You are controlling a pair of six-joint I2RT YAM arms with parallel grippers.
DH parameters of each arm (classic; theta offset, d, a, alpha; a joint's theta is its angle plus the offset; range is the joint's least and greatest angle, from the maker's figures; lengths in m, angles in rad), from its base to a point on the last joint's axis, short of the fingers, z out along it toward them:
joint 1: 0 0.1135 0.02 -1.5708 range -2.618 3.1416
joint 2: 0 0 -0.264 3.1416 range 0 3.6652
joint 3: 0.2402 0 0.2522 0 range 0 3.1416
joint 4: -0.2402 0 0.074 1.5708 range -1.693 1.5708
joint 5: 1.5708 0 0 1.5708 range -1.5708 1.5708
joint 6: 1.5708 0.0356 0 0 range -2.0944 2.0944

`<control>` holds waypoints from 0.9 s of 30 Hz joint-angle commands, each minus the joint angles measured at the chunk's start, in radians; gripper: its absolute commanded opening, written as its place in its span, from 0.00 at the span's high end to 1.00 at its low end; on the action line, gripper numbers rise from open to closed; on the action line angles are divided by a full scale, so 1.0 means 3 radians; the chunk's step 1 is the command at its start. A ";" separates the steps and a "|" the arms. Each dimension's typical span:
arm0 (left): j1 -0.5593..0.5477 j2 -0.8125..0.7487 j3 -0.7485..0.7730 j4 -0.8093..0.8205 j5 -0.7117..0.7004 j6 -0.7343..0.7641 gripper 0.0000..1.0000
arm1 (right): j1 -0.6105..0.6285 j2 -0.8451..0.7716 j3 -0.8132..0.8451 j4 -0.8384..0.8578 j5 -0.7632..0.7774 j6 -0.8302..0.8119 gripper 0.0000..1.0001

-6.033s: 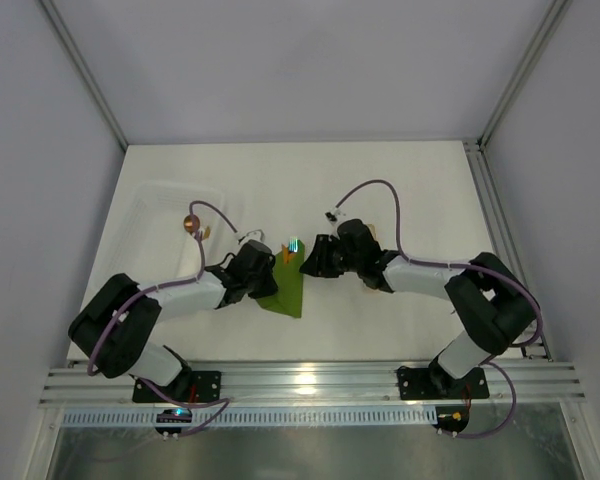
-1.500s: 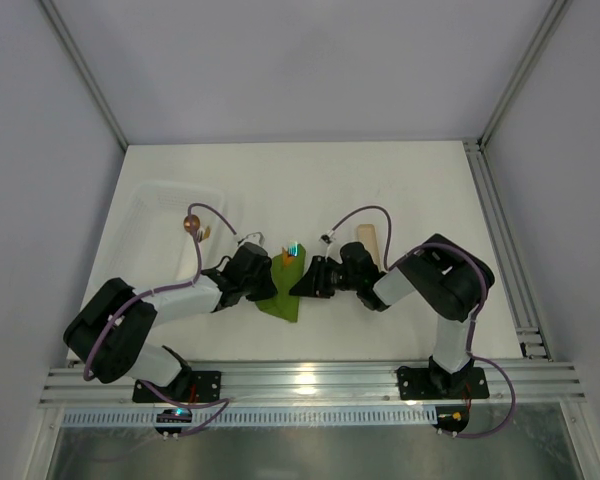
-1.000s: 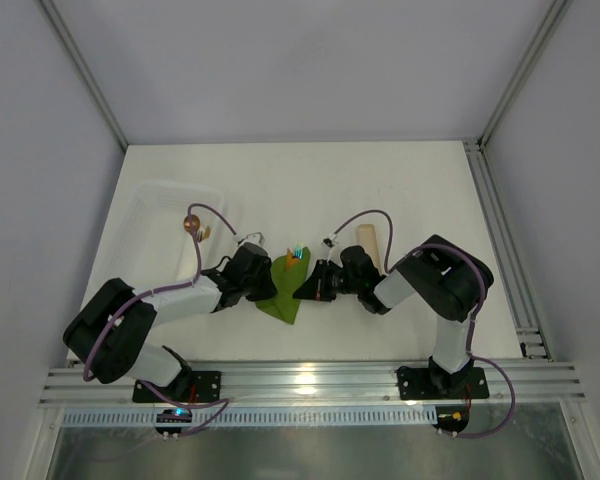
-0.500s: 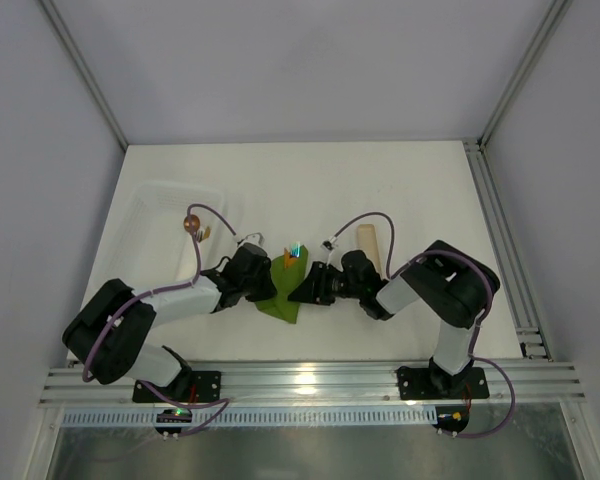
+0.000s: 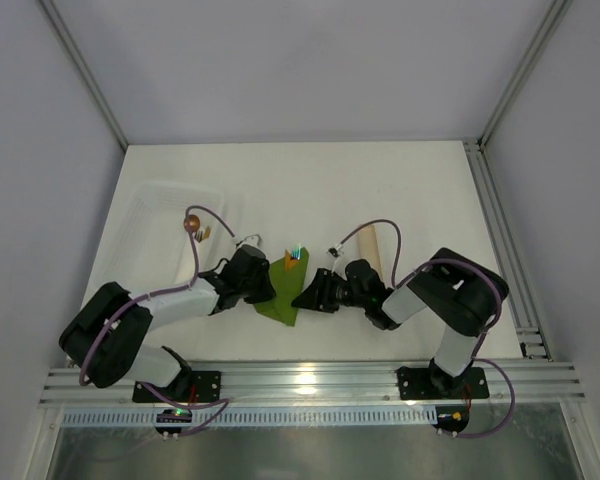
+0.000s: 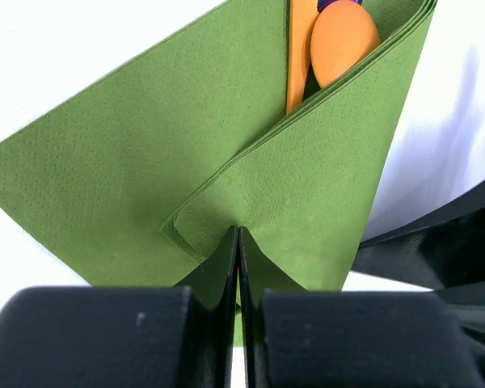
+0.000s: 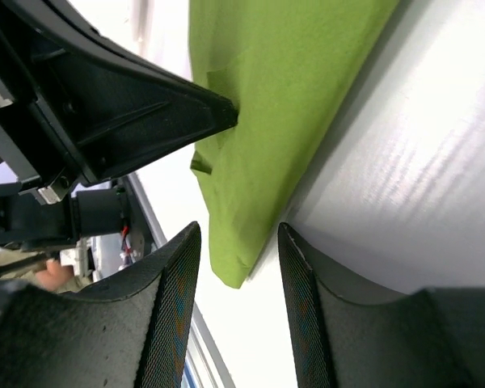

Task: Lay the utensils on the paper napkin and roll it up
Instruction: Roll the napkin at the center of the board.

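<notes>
The olive-green paper napkin (image 5: 283, 292) lies folded between my two grippers, its right flap laid over the utensils. In the left wrist view an orange spoon bowl (image 6: 341, 44) and an orange handle (image 6: 298, 61) stick out of the fold of the napkin (image 6: 145, 153) at the far end, with a sliver of purple metal above them. In the top view the utensil tips (image 5: 294, 258) show at the napkin's far end. My left gripper (image 6: 239, 233) is shut, its tips pressing on the folded flap. My right gripper (image 7: 238, 279) is open, straddling the near corner of the napkin (image 7: 259, 162).
A clear plastic tray (image 5: 150, 205) stands at the back left, with a copper-coloured round piece (image 5: 191, 223) at its right edge. A beige wooden cylinder (image 5: 368, 245) lies behind the right arm. The right gripper's black body (image 6: 436, 242) sits close beside the napkin.
The right gripper has slid toward the near edge along the napkin's right side to its near corner. The napkin is folded about as wide as six seconds ago. The left gripper has barely moved.
</notes>
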 commanded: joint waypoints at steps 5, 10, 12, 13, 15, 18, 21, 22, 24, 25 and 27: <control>-0.0001 -0.0138 -0.0065 -0.0257 -0.0072 0.0039 1.00 | -0.0015 -0.0680 0.0139 -0.1604 0.0634 -0.0731 0.53; -0.0006 -0.0174 -0.0075 -0.0247 -0.0072 0.0034 1.00 | -0.0015 -0.0933 0.0573 -0.2177 0.0670 -0.0951 0.77; -0.0006 -0.0164 -0.0085 -0.0226 -0.0061 0.0018 1.00 | 0.0000 -0.0811 0.0767 -0.2229 0.0598 -0.0946 0.89; -0.0006 -0.0159 -0.0085 -0.0206 -0.0051 0.0013 1.00 | 0.0005 -0.0765 0.0819 -0.2204 0.0567 -0.0916 0.96; -0.0006 -0.0164 -0.0085 -0.0201 -0.0056 0.0003 1.00 | 0.0056 -0.0662 0.0956 -0.2199 0.0526 -0.0855 0.97; -0.0006 -0.0179 -0.0101 -0.0196 -0.0067 -0.0012 1.00 | 0.0138 -0.0488 0.1115 -0.2173 0.0506 -0.0803 0.97; -0.0006 -0.0189 -0.0111 -0.0190 -0.0062 -0.0023 1.00 | 0.0235 -0.0330 0.1294 -0.2209 0.0536 -0.0752 0.96; -0.0006 -0.0194 -0.0106 -0.0190 -0.0061 -0.0018 1.00 | 0.0250 -0.0254 0.1335 -0.2275 0.0542 -0.0742 0.96; -0.0006 -0.0199 -0.0106 -0.0190 -0.0072 -0.0023 1.00 | 0.0271 -0.0187 0.1427 -0.2321 0.0547 -0.0732 0.96; -0.0006 -0.0199 -0.0101 -0.0190 -0.0072 -0.0023 1.00 | 0.0296 -0.0166 0.1453 -0.2357 0.0557 -0.0721 0.96; -0.0006 -0.0205 -0.0096 -0.0201 -0.0072 -0.0017 1.00 | 0.0312 -0.0115 0.1504 -0.2403 0.0587 -0.0706 0.96</control>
